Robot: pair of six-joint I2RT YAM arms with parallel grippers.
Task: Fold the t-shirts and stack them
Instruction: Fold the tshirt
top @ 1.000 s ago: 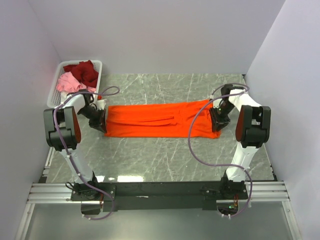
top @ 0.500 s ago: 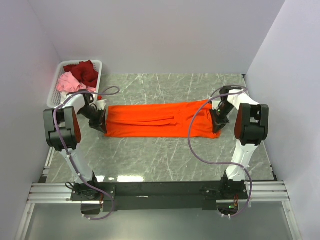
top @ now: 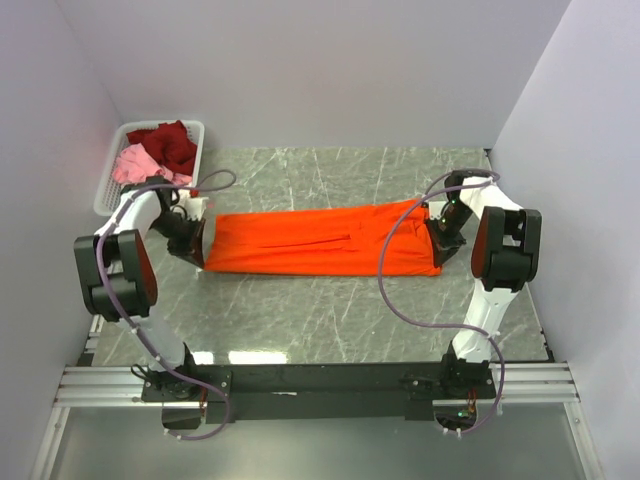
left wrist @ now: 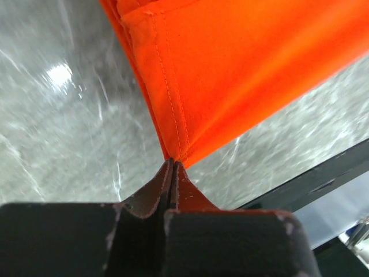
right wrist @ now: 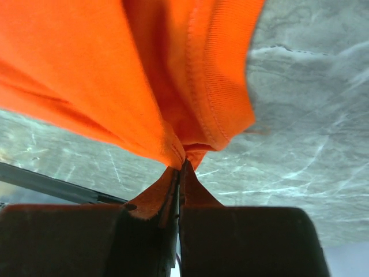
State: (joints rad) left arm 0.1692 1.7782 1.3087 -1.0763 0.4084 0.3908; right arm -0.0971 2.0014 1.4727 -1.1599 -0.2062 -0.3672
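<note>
A bright orange t-shirt (top: pixel 320 240) lies folded into a long band across the middle of the marble table. My left gripper (top: pixel 197 252) is shut on its left near corner; in the left wrist view the hemmed corner (left wrist: pixel 173 151) runs into the pinched fingertips (left wrist: pixel 173 163). My right gripper (top: pixel 440 248) is shut on the shirt's right end, where bunched orange cloth (right wrist: pixel 184 147) is clamped between the tips (right wrist: pixel 183 164). Both ends look lifted slightly off the table. Dark red (top: pixel 168 143) and pink (top: pixel 133 165) t-shirts lie in the basket.
A white slotted basket (top: pixel 112 150) stands at the back left corner of the table. White walls close in the left, back and right sides. A black rail (top: pixel 320 380) with the arm bases runs along the near edge. Purple cables loop over both arms.
My right gripper has closed on the shirt's right end. Both arms have shifted slightly outward, the left to the left, and the orange band is pulled straighter between them.
</note>
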